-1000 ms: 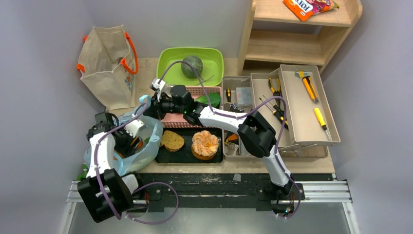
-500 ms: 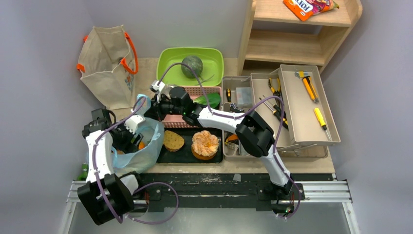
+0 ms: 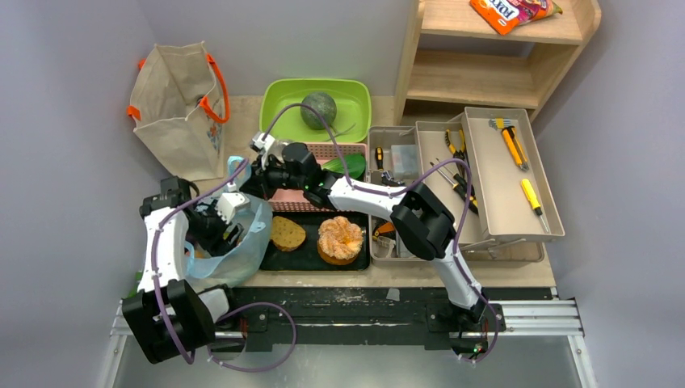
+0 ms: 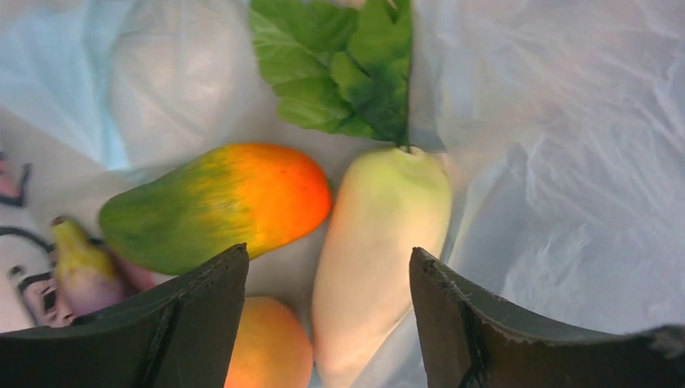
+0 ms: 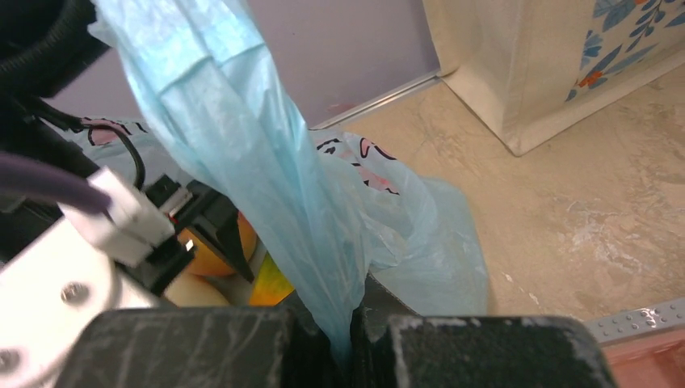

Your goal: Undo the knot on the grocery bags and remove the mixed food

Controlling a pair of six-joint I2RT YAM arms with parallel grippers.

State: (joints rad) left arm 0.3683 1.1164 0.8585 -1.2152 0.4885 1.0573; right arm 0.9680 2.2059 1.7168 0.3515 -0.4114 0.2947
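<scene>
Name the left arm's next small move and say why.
Probably lower the open left claw and close on the white radish: it lies directly below, mostly between the fingers, while the shut right claw holds the blue bag up.

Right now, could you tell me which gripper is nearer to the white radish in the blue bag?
Left. The left gripper hangs open inside the light-blue plastic bag, directly over the white radish; the right gripper is shut on the bag's handle, outside at its far edge.
</scene>
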